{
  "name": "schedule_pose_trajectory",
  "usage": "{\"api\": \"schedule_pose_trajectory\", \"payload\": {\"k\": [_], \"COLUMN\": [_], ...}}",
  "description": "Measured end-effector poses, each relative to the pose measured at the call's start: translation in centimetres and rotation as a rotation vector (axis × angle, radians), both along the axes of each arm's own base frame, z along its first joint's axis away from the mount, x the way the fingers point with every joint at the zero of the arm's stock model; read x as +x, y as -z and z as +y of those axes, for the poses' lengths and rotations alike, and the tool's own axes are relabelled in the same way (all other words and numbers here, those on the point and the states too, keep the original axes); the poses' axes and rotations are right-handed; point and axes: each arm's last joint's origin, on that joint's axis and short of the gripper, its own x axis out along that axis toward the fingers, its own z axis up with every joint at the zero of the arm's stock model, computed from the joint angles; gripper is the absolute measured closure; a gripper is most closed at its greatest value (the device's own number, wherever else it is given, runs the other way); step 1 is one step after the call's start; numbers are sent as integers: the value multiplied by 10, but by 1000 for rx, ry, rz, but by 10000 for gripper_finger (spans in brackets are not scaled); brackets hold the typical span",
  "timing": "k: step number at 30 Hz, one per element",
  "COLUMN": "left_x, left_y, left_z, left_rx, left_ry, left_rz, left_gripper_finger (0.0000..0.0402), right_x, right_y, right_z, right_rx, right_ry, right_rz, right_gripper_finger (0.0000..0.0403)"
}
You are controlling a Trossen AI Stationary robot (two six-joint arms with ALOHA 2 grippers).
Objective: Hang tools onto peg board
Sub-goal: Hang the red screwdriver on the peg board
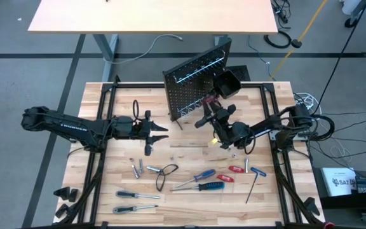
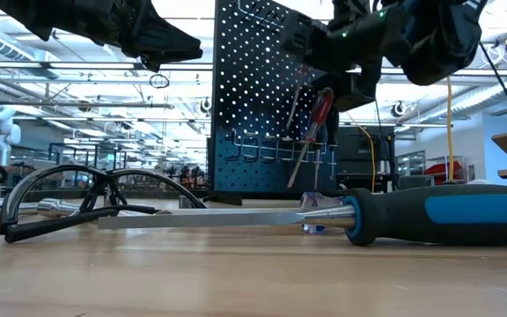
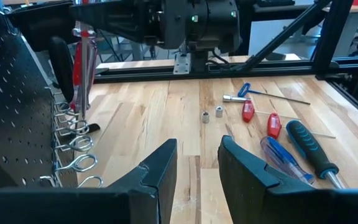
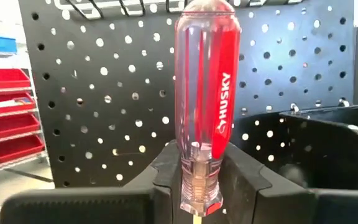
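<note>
**Nearly at the hooks: red screwdriver held up to the board**

Right now my right pincer is clamped on the neck of the red screwdriver, just below its clear-and-red handle, with the handle end pointing up. I judge that grip is chosen so the shaft hangs free and can be threaded down through one of the wire ring hooks along the board's lower row. In the low view the screwdriver hangs close in front of the panel, above that row, so I reckon it is not yet seated.

My left pincer hovers over the counter left of the board, fingers parted a little with nothing between them; it waits.

Near the front edge lie a pair of black-framed glasses and the tools not yet hung: a blue-and-black screwdriver, a smaller blue one, two short red ones, a long thin hex key, silver bits and two dark-handled drivers at the left. All are well apart from the board and block nothing.

What could crowd the move is the small black bin fixed to the board just beside the held tool, and the neighbouring rings standing close together. Beyond the counter stands another table.
</note>
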Motion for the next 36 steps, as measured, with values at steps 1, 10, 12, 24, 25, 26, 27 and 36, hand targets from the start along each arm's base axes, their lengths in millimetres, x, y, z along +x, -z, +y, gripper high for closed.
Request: {"api": "schedule_pose_trajectory", "payload": {"k": [1,10,12,24,25,26,27,36], "left_x": [0,0,0,0,0,0,0,0], "left_y": [0,0,-1,-1,-1,-1,-1,-1], "left_z": [0,0,0,0,0,0,0,0], "left_rx": [0,-1,-2,-3,-3,-2,-2,-2], "left_ry": [0,0,0,0,0,0,0,-1], "left_rz": [0,-4,-10,-8,-8,-7,-7,-7], "left_gripper_finger": [281,281,281,281,281,281,281,281], "right_x": [0,4,4,9,9,10,11,13], "right_y": [0,7,8,22,24,26,28,34], "right_z": [0,-6,-8,-23,-24,-24,-24,-25], "right_rx": [2,26,29,50,51,50,48,52], "right_ry": [-4,-6,-1,8,11,10,4,-6], "right_rz": [-6,18,26,32,40,48,55,80], "right_gripper_finger": [334,334,334,334,334,334,334,334]}}
